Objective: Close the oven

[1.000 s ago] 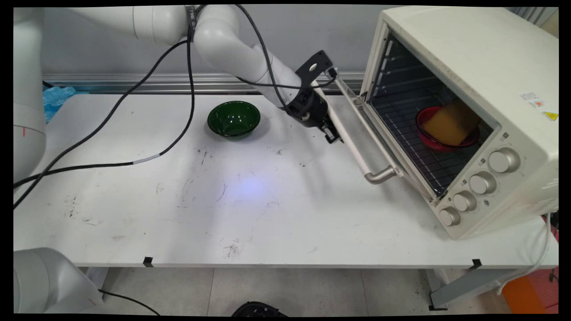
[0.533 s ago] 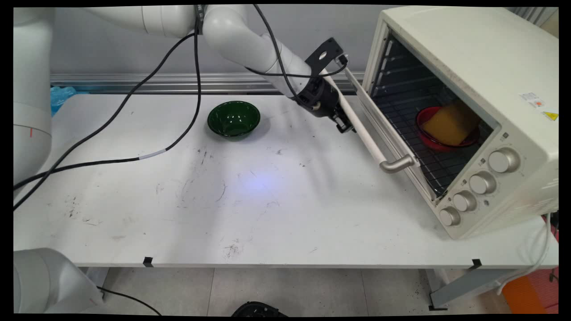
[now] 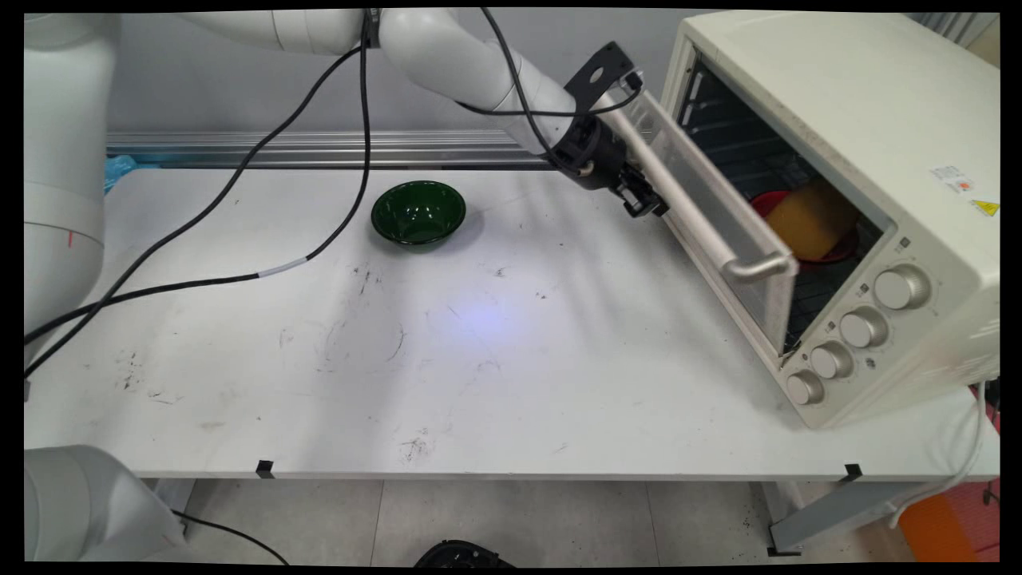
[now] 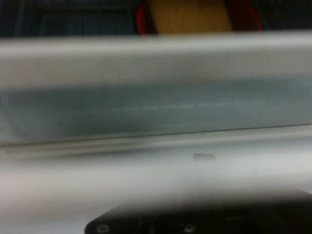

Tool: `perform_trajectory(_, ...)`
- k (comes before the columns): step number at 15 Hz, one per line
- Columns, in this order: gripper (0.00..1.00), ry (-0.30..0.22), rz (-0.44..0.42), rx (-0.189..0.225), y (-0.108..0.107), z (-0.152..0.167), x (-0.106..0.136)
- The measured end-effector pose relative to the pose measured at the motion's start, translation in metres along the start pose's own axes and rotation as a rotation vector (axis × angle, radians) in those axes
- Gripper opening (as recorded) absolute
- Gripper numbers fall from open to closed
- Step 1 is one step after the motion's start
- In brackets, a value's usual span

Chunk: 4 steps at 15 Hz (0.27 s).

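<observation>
My black gripper [image 3: 643,204] presses against the far end of the long handle [image 3: 696,225] of the cream toaster oven's door [image 3: 722,209]. The glass door stands partly raised, tilted toward the oven [image 3: 846,104]. Inside on the wire rack sits a red bowl [image 3: 838,254] holding a yellow block [image 3: 810,220]. In the hand view the door's glass [image 4: 156,107] fills the picture close up, blurred. The red bowl [image 4: 141,19] and yellow block [image 4: 190,14] show above its edge, and the gripper's black linkage [image 4: 204,219] sits at the bottom.
A dark green bowl [image 3: 417,212] stands on the white table [image 3: 479,367] to the left of the gripper. Black cables [image 3: 239,279] hang from the arm across the table's left half. The oven's knobs [image 3: 862,327] face the near right.
Over the last second the gripper has moved up and to the right with the handle. The oven door has swung from nearly flat to partly raised, now covering much of the opening.
</observation>
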Motion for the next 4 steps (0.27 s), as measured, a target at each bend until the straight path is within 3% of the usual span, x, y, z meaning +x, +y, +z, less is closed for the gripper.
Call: perform_trajectory(4, 0.0, 0.016, 0.007, -0.002, -0.0023, -0.0006, 0.0095)
